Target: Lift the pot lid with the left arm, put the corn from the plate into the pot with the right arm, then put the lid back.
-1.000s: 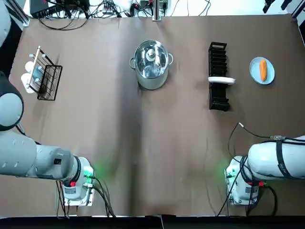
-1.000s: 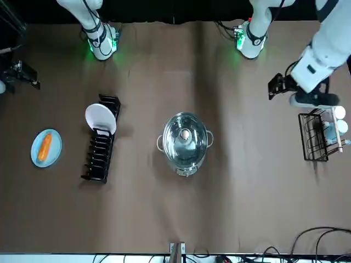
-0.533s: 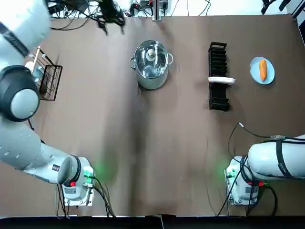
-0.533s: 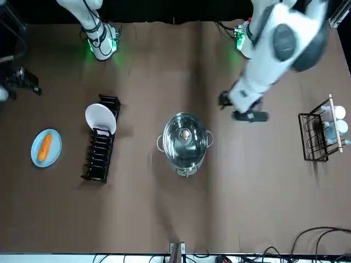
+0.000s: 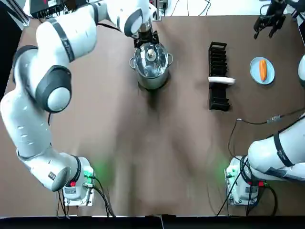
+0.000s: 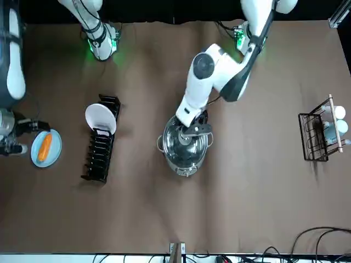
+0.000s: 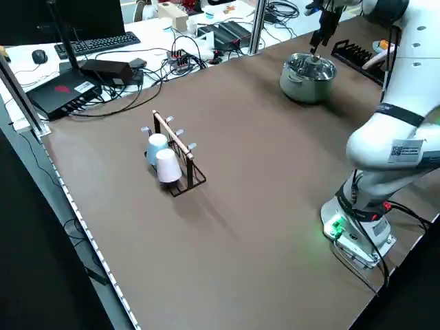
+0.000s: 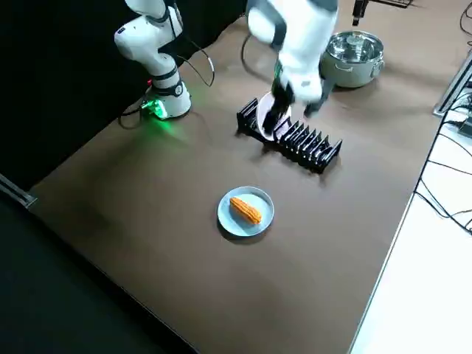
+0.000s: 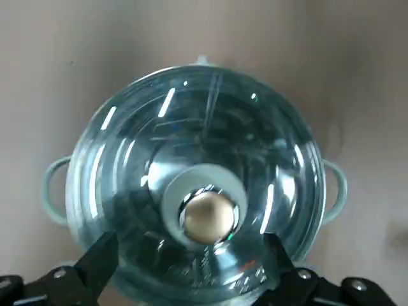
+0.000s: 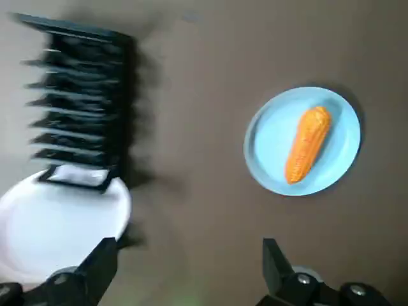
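"What sits at the upper middle of the overhead view?"

"The pot [image 5: 152, 80] stands on the brown desk [image 5: 143, 143], with its glass lid [image 5: 157, 59] resting on it. The left pincer [image 9: 189, 255] hangs straight above the lid. Its fingers [image 9: 102, 255] are spread wide and grip nothing. In its wrist view the round knob [image 9: 207, 215] shows between them, and neither finger touches it."

"And further right?"

"A black dish rack [image 5: 218, 57] lies right of the pot and well apart from it, with one white plate [image 5: 221, 80] standing in its slots. Near the right edge lies the blue plate [image 5: 255, 64], and the corn [image 5: 263, 70] rests on it."

"Where is the right pincer [image 10: 186, 255]?"

"In the upper right corner, over the desk just beyond the blue plate. It gapes wide too and is empty. In its own wrist view the corn lies apart from both fingers."
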`<state>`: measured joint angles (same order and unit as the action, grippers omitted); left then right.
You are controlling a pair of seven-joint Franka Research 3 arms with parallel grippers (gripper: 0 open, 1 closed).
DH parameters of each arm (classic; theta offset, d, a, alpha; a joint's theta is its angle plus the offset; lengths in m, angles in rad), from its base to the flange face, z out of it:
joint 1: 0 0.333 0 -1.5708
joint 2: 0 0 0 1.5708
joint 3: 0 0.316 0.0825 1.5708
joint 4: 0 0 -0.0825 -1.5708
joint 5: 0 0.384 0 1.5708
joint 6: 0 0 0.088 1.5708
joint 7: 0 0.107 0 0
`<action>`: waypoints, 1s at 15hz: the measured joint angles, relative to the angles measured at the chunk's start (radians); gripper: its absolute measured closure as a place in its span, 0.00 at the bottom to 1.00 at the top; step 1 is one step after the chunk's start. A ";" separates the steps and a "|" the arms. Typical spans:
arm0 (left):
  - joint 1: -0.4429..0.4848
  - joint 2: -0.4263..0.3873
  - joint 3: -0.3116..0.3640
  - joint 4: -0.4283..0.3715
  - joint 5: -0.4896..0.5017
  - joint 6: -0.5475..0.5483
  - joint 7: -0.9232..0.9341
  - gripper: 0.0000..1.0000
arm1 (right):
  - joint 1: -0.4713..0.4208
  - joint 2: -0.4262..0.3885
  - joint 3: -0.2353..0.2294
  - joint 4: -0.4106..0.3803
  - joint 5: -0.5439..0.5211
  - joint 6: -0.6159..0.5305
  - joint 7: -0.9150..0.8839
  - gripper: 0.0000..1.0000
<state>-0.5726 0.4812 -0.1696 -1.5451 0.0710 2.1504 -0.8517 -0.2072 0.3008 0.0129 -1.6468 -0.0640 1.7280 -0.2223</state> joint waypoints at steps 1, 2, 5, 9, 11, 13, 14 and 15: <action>-0.016 0.031 0.014 0.021 0.008 0.023 -0.017 0.00 | -0.021 0.038 -0.001 0.000 -0.001 0.041 -0.002 0.00; -0.036 0.057 0.038 0.039 0.009 0.041 -0.026 0.00 | -0.039 0.074 -0.002 0.000 -0.003 0.080 -0.002 0.00; -0.122 0.098 0.140 0.067 0.009 0.067 -0.055 0.00 | -0.096 0.164 -0.005 0.001 -0.008 0.189 -0.002 0.00; -0.148 0.110 0.165 0.072 0.009 0.077 -0.096 0.00 | -0.150 0.238 -0.005 0.001 -0.006 0.278 0.002 0.00; -0.148 0.117 0.166 0.072 0.009 0.083 -0.113 0.00 | -0.174 0.276 -0.005 0.001 -0.007 0.330 0.001 0.00; -0.149 0.122 0.165 0.072 0.009 0.085 -0.137 0.01 | -0.207 0.316 -0.006 0.001 -0.008 0.372 -0.018 0.00; -0.150 0.123 0.164 0.072 0.009 0.085 -0.139 0.03 | -0.214 0.323 -0.006 -0.002 -0.009 0.372 -0.022 0.00; -0.153 0.124 0.163 0.072 0.009 0.085 -0.140 0.03 | -0.220 0.327 -0.006 -0.007 -0.010 0.373 -0.024 0.00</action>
<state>-0.7259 0.6055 -0.0062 -1.4732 0.0803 2.2356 -0.9922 -0.4273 0.6279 0.0071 -1.6536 -0.0740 2.1007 -0.2462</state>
